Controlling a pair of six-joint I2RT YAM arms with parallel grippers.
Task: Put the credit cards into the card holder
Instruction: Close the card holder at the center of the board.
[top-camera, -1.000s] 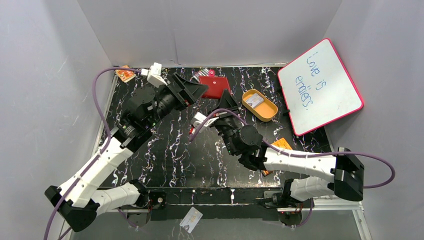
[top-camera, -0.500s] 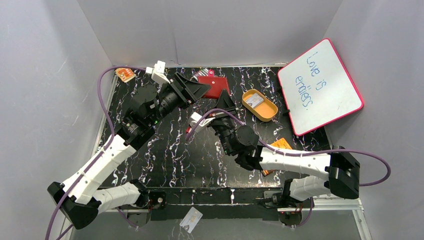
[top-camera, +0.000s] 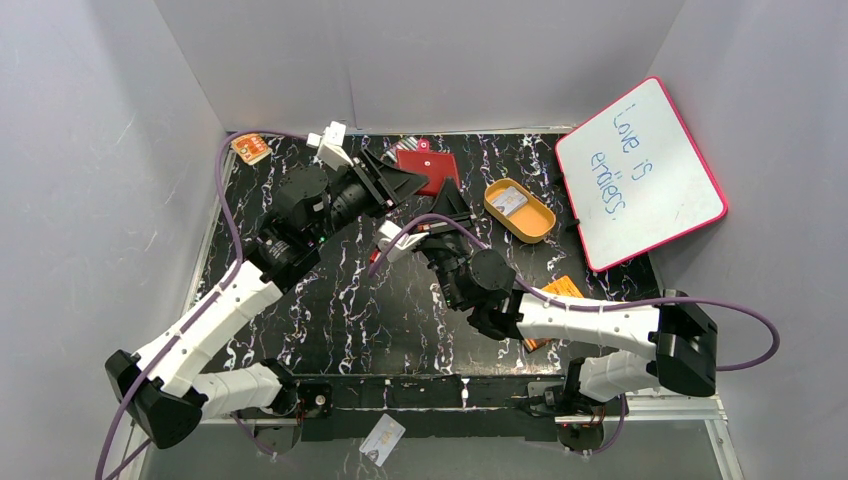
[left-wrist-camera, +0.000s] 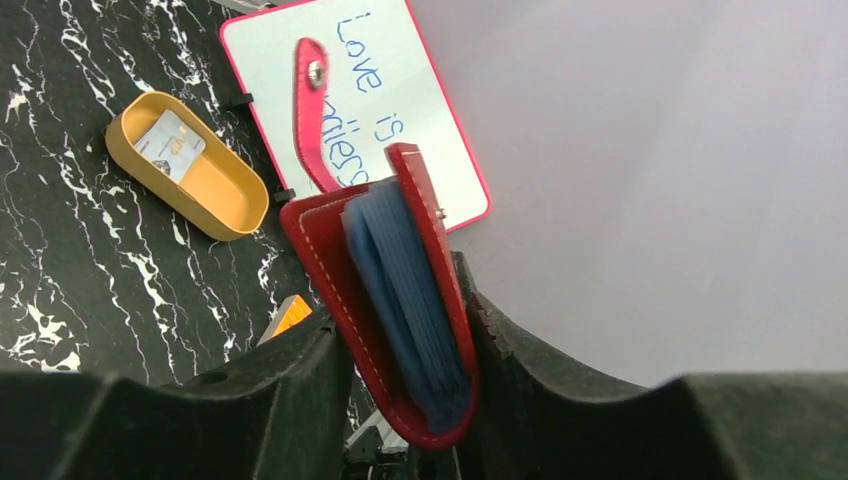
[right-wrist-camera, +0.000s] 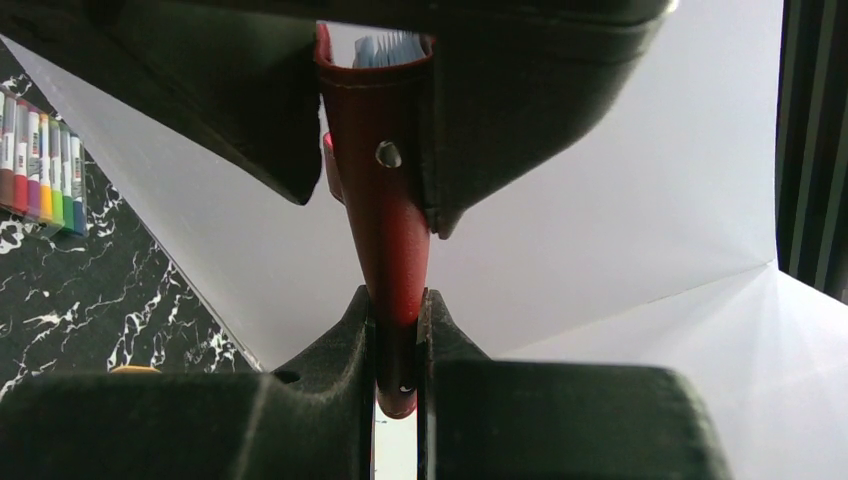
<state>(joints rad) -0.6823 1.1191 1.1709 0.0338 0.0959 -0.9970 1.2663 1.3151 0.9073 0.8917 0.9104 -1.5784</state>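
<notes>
Wallet held above tabletop, between closing left end effector fingers; lower edge pinched by narrow right end effector. Blue inserts seen inside wallet. One card lies in orange tray.

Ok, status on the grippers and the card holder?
Right gripper shut on card holder, holding it aloft; left gripper still closing on it. Holder open, snap tab loose. One credit card lying in orange tray, none gripped. Nothing in the way.
</notes>
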